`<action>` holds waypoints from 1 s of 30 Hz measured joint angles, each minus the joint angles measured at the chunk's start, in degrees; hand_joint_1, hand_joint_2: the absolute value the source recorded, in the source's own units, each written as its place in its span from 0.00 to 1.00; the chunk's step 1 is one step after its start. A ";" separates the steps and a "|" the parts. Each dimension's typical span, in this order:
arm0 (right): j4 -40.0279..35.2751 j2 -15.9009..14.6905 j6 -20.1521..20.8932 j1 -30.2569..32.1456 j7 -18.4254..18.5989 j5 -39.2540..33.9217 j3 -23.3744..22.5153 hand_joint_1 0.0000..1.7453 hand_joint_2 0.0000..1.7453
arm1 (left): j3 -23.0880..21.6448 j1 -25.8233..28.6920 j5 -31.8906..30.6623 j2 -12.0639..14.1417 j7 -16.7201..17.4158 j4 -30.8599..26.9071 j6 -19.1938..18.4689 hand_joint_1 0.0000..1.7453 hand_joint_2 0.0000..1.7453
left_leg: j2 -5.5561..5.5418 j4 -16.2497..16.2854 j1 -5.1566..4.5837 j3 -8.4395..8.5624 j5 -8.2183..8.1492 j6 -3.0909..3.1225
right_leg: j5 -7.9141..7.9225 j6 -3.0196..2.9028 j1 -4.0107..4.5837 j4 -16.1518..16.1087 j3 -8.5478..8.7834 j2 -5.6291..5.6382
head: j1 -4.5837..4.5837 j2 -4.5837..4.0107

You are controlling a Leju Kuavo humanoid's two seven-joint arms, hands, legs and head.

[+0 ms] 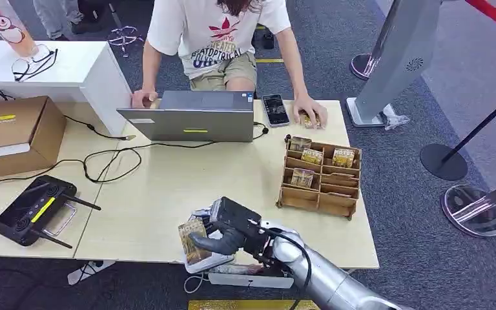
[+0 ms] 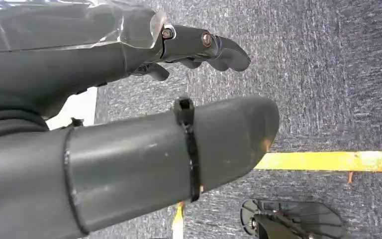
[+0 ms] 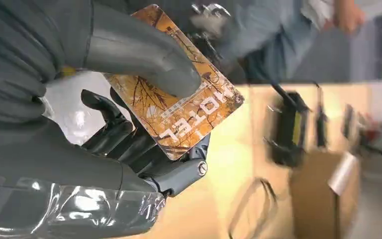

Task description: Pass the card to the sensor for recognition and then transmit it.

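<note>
Between the thick grey thumb and dark fingers of your right hand (image 3: 104, 114) sits the orange tree-patterned card (image 3: 179, 107), pinched; you can read "HOTEL" on it. Beyond it the table blurs. Your left hand (image 2: 169, 99) hangs over carpet, fingers apart, holding nothing.

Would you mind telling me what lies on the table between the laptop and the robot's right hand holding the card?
In the head view, only bare tabletop separates the laptop from the right hand gripping the card; a black cable crosses it near the laptop.
</note>
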 joint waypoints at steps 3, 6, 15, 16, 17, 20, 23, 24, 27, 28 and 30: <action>2.17 0.29 0.46 -0.32 0.50 -0.29 2.70 1.00 1.00 | 0.44 0.01 0.20 0.00 -0.15 0.13 0.02 0.00 0.00 | 0.00 0.00 0.00 0.00 0.00 0.00 | 0.00 0.00 0.00 0.00 0.00 0.00 | 0.00 0.00; 4.98 0.92 -0.39 -0.61 0.66 -0.72 6.17 1.00 1.00 | 0.75 0.02 0.37 0.00 -0.35 0.20 0.17 0.00 0.00 | 0.00 0.00 0.00 -0.01 -0.01 0.00 | -0.01 0.00 0.00 0.00 -0.01 0.01 | 0.00 0.00; 10.94 1.82 -5.18 -1.61 1.60 -2.52 8.71 1.00 1.00 | 0.79 0.12 -0.87 0.00 -0.28 0.24 0.15 0.00 0.00 | 0.00 0.01 0.00 0.00 0.00 0.00 | 0.00 0.01 0.00 0.00 0.00 0.00 | 0.00 0.00; 11.33 1.82 -5.29 -1.61 1.60 -2.52 8.75 1.00 1.00 | 0.79 0.13 -0.90 0.00 -0.24 0.24 0.15 0.00 0.00 | 0.00 0.01 0.00 0.00 0.00 0.00 | 0.00 0.00 0.00 0.00 0.00 0.00 | 0.00 0.00; 11.66 1.84 -5.31 -1.61 1.60 -2.52 8.79 1.00 1.00 | 0.79 0.13 -1.00 0.00 -0.20 0.24 0.15 0.00 0.00 | 0.01 0.01 0.00 0.00 0.00 0.00 | 0.00 0.00 0.00 0.00 0.00 0.01 | 0.00 0.00; 12.75 2.08 -6.20 -1.69 1.55 -2.54 8.88 1.00 1.00 | 0.79 0.13 -1.29 0.02 -0.13 0.24 0.00 0.00 0.00 | 0.01 0.01 0.00 0.00 0.00 0.00 | 0.00 0.00 0.00 0.00 0.00 0.01 | 0.00 0.00; 13.54 2.32 -6.60 -1.99 1.20 -2.73 8.90 1.00 1.00 | 0.79 0.13 -2.10 0.02 -0.11 0.24 -0.33 0.00 0.00 | 0.01 0.01 0.00 0.00 0.00 0.00 | 0.00 0.00 0.00 0.00 -0.01 0.01 | 0.00 0.00; 13.69 2.36 -6.95 -2.04 1.05 -3.08 8.90 1.00 1.00 | 0.79 0.13 -2.27 0.02 0.00 0.24 -0.44 0.00 0.00 | 0.01 0.01 0.00 0.00 0.00 0.00 | 0.00 0.00 0.00 0.00 -0.01 0.01 | 0.00 0.00; 13.97 2.43 -7.25 -2.32 0.92 -3.59 8.90 1.00 1.00 | 0.79 0.13 -2.75 0.02 0.22 0.24 -0.50 0.00 0.00 | 0.01 0.01 0.00 0.00 0.00 0.00 | 0.00 0.00 0.00 0.00 -0.01 0.01 | 0.00 0.00; 13.97 2.43 -7.23 -2.49 0.90 -3.63 8.88 1.00 1.00 | 0.79 0.12 -2.84 0.02 0.22 0.24 -0.50 0.00 0.00 | 0.01 0.01 0.00 0.00 0.00 0.00 | 0.00 0.00 0.00 0.00 -0.01 0.01 | 0.00 0.00; 13.95 2.43 -6.95 -2.87 0.90 -4.35 8.77 1.00 1.00 | 0.79 0.12 -2.91 0.02 0.28 0.24 -0.50 0.00 0.00 | 0.01 0.01 0.00 0.00 0.00 0.00 | 0.00 0.00 0.00 0.00 0.00 0.01 | 0.00 0.00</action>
